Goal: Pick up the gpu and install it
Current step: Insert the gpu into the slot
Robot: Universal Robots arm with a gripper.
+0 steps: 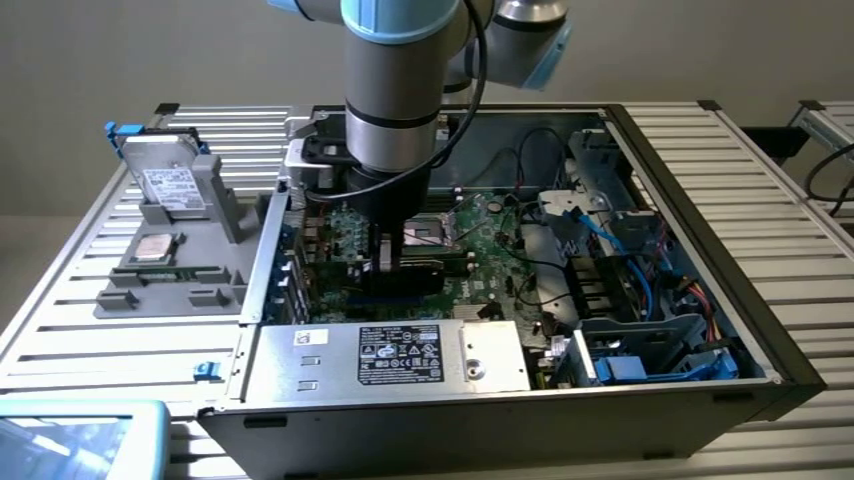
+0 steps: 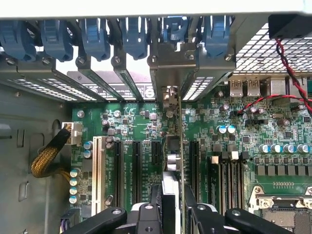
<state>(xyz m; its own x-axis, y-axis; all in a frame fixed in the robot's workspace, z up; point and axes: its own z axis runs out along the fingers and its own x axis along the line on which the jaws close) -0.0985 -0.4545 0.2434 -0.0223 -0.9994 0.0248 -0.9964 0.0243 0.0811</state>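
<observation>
Open computer case point(image 1: 507, 430), gripper point(image 2: 173, 214) inside it clamped on the upright gpu point(image 2: 171, 158), lower edge apparently at a motherboard point(image 2: 136, 126) slot

Well behind the hand point(image 1: 387, 262), plain grey-beige wall point(image 1: 160, 50), bare and evenly lit. Below and all around the hand, desk point(image 1: 80, 330) of ribbed silver metal slats. Far off toward the exterior view's right, edge of a second slatted frame point(image 1: 830, 118). Soft, diffuse light, without hard shadows.
</observation>
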